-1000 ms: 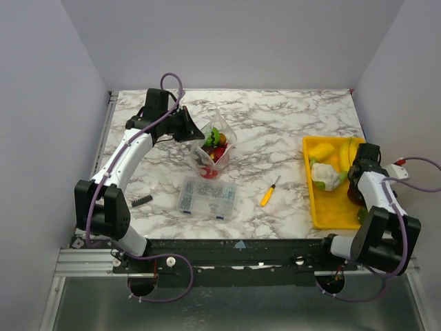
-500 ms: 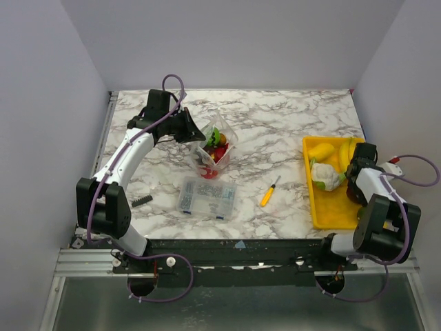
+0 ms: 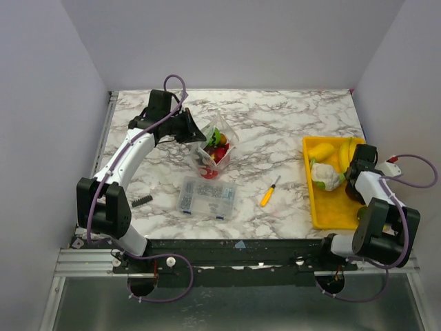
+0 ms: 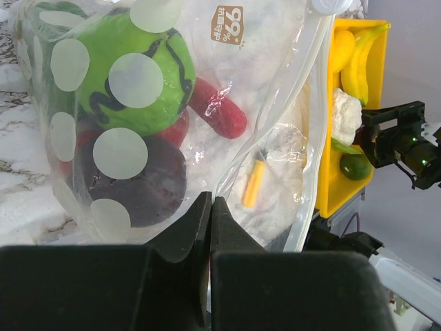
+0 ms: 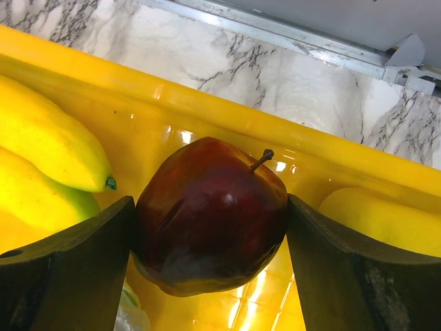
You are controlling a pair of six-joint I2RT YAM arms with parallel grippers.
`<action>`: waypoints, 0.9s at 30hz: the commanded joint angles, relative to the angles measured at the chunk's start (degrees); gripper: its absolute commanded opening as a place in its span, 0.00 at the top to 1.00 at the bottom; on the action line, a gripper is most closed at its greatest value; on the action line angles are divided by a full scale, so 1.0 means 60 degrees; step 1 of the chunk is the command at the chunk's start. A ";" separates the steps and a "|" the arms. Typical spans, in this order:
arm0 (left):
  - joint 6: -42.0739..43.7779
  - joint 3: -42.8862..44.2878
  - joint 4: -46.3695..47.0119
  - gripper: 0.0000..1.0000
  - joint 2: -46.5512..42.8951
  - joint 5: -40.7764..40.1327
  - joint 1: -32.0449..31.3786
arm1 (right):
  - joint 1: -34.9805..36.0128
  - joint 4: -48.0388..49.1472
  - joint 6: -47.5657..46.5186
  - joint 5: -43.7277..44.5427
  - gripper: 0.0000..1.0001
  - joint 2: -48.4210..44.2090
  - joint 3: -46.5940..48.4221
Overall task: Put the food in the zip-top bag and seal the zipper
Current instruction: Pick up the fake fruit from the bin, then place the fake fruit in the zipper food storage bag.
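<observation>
The zip-top bag (image 3: 215, 145) stands on the marble, holding a green toy (image 4: 131, 69), a red piece (image 4: 217, 110) and a dark purple one (image 4: 138, 172). My left gripper (image 3: 196, 134) is shut on the bag's clear rim, with the plastic pinched between its jaws in the left wrist view (image 4: 210, 203). My right gripper (image 3: 356, 187) is inside the yellow tray (image 3: 324, 214), shut on a dark red apple (image 5: 210, 214) with a finger on each side. Bananas (image 5: 48, 148) lie behind it. A white cauliflower (image 3: 327, 176) sits in the tray.
A rigid clear compartment box (image 3: 207, 196) lies in front of the bag. A yellow-handled screwdriver (image 3: 269, 192) lies between box and tray. A small black part (image 3: 142, 201) lies at the left. The tray wall (image 5: 207, 117) rises just to the right of the apple.
My right wrist has shifted a little within the tray. The left arm and the bag have hardly moved.
</observation>
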 commanded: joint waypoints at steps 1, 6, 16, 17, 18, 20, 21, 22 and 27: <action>0.0242 0.0239 -0.0212 1.00 0.0001 -0.0203 -0.0084 | -0.0057 0.0452 -0.0357 -0.0435 0.49 -0.0642 -0.0289; 0.0214 0.0148 -0.0071 1.00 -0.0261 -0.0142 -0.0084 | -0.0039 0.0161 -0.0512 -0.0727 0.69 -0.1237 -0.0160; 0.0111 0.0166 -0.0030 1.00 -0.0280 0.0162 -0.0084 | 0.0776 -0.0750 -0.0193 -0.2118 0.86 -0.3328 0.0722; 0.0097 0.0166 -0.0017 1.00 -0.0276 0.0180 -0.0084 | 0.1091 -0.0577 -0.0219 -0.2300 0.86 -0.3549 0.0798; 0.0096 0.0154 0.0000 1.00 -0.0274 0.0213 -0.0091 | 0.1498 -0.0294 -0.0315 -0.2619 0.88 -0.3736 0.0872; 0.0096 0.0151 0.0002 1.00 -0.0288 0.0185 -0.0084 | 0.2359 0.0405 -0.0418 -0.3330 0.91 -0.3861 0.1062; 0.0096 0.0151 -0.0004 1.00 -0.0290 0.0186 -0.0080 | 0.2832 0.0762 -0.0437 -0.3553 0.93 -0.3751 0.1192; 0.0104 0.0166 -0.0005 1.00 -0.0291 0.0197 -0.0069 | 0.3510 0.1042 -0.0417 -0.3617 0.93 -0.3599 0.1391; 0.0140 0.0122 0.0004 1.00 -0.0332 0.0152 -0.0069 | 0.7569 0.2555 -0.0815 -0.2277 0.93 -0.2100 0.2379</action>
